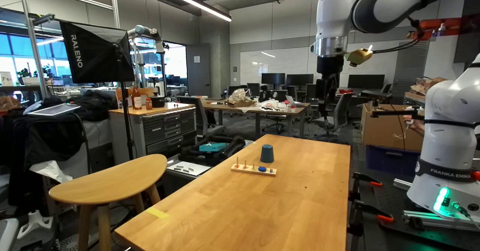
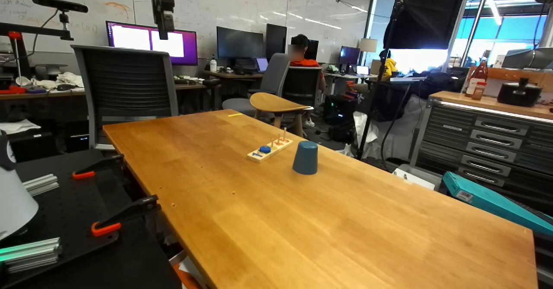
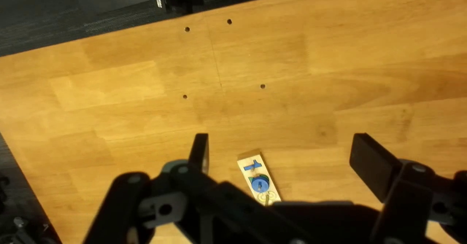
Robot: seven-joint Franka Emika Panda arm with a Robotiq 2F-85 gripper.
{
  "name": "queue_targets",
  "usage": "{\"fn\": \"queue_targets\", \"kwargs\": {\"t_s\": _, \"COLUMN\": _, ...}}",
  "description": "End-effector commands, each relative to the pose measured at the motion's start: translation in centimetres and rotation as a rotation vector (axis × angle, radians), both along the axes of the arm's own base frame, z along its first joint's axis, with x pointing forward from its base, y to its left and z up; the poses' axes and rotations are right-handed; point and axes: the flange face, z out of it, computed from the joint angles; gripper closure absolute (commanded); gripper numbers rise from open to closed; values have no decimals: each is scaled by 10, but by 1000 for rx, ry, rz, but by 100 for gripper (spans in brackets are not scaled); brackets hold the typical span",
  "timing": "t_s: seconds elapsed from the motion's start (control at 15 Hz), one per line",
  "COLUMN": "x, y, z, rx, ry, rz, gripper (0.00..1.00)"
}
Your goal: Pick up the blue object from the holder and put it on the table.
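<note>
The blue object is a small blue disc [image 1: 262, 169] on a peg of the holder, seen in both exterior views [image 2: 265, 149] and the wrist view [image 3: 257, 182]. The holder is a low pale wooden strip [image 1: 252, 170] with several upright pegs; it also shows [image 2: 276, 149] and, partly hidden by the gripper, in the wrist view [image 3: 272, 189]. It lies on the light brown table [image 1: 300, 206]. My gripper [image 1: 325, 114] is open and empty, high above the table, also seen from another side [image 2: 163, 34]. In the wrist view its fingers [image 3: 281, 138] are wide apart.
A blue-grey upside-down cup [image 1: 267, 154] stands near the holder, also in an exterior view [image 2: 306, 157]. A rounded wooden stool [image 1: 112, 179] is beside the table. Black clamps with orange tips [image 2: 108, 227] sit at the table edge by the robot base.
</note>
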Motion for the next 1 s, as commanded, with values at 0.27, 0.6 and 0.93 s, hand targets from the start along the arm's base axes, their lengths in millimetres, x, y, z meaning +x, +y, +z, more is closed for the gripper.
{"fn": "queue_targets", "kwargs": {"t_s": 0.27, "x": 151, "y": -66, "z": 23, "rx": 228, "ry": 39, "rz": -44, "gripper": 0}}
{"fn": "queue_targets", "kwargs": {"t_s": 0.6, "x": 173, "y": -90, "z": 2, "rx": 204, "ry": 42, "rz": -105, "gripper": 0}}
{"fn": "queue_targets", "kwargs": {"t_s": 0.93, "x": 188, "y": -90, "z": -5, "rx": 214, "ry": 53, "rz": -93, "gripper": 0}}
